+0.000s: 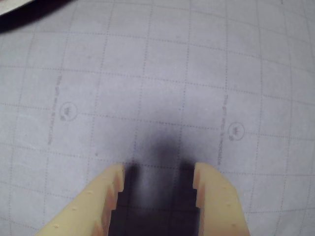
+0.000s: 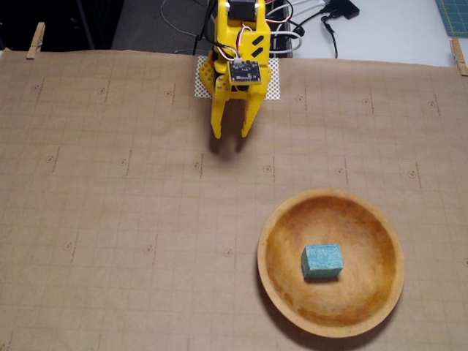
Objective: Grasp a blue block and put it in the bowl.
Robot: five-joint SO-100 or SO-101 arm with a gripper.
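The teal-blue block lies inside the wooden bowl, near its middle, at the lower right of the fixed view. My yellow gripper hangs near the arm's base at the top centre, well away from the bowl, pointing down at the paper. In the wrist view the gripper is open, nothing between its two pale fingers, with only gridded paper and its own shadow below. The block is out of the wrist view, but the bowl's rim shows at its top left.
Brown gridded paper covers the table, held by clothespins at the back corners. Cables and the arm's base sit beyond the paper's far edge. A white mesh patch lies under the arm.
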